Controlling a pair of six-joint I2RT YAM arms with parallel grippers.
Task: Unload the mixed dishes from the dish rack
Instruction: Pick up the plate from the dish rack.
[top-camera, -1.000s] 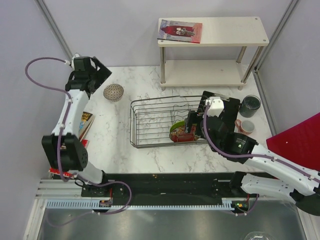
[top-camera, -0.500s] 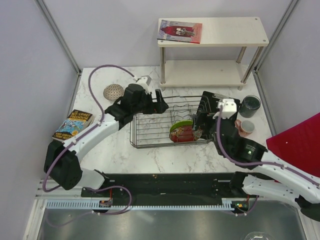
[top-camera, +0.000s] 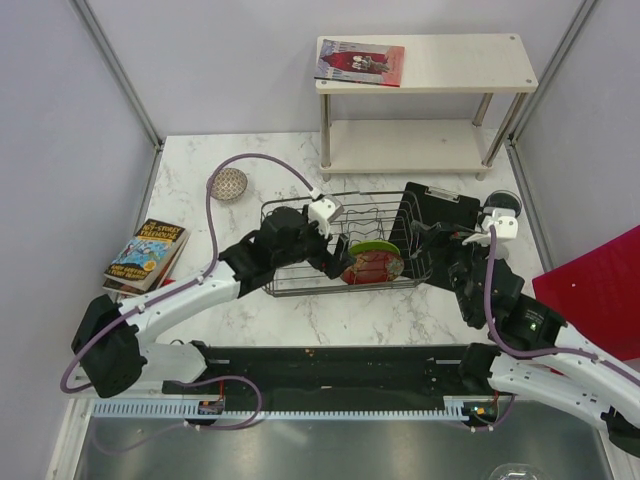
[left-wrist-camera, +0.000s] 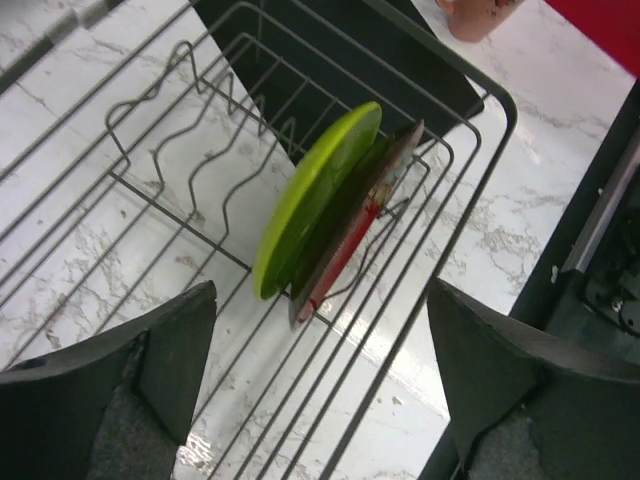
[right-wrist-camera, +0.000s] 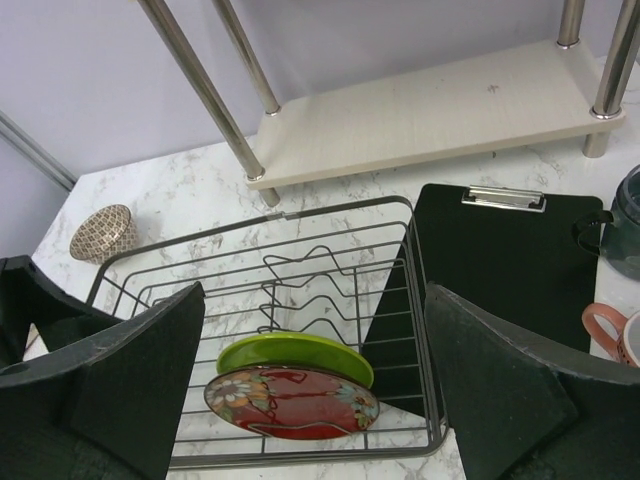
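Note:
The dish rack (top-camera: 285, 206) stands mid-table, with two dishes upright on edge at its right end: a lime-green plate (top-camera: 372, 247) and a red patterned dish (top-camera: 373, 268) in front of it. My left gripper (top-camera: 335, 255) hovers open over the rack, just left of them; its wrist view shows the plate (left-wrist-camera: 315, 195) and red dish (left-wrist-camera: 355, 235) edge-on beyond the fingers. My right gripper (top-camera: 428, 250) is open at the rack's right end, facing the dishes (right-wrist-camera: 292, 402). A grey-beige bowl (top-camera: 228, 184), a dark cup (right-wrist-camera: 625, 235) and a pink cup (right-wrist-camera: 615, 335) sit on the table outside the rack.
A black clipboard (top-camera: 445, 212) lies against the rack's right side. A two-tier shelf (top-camera: 440, 65) with a magazine (top-camera: 360, 62) stands at the back. Books (top-camera: 147, 252) lie at the left edge. A red sheet (top-camera: 595, 285) is at the right.
My left arm swung from the far left corner across to the rack and now reaches the dishes. My right gripper pulled back rightward off the dishes. Both stay open.

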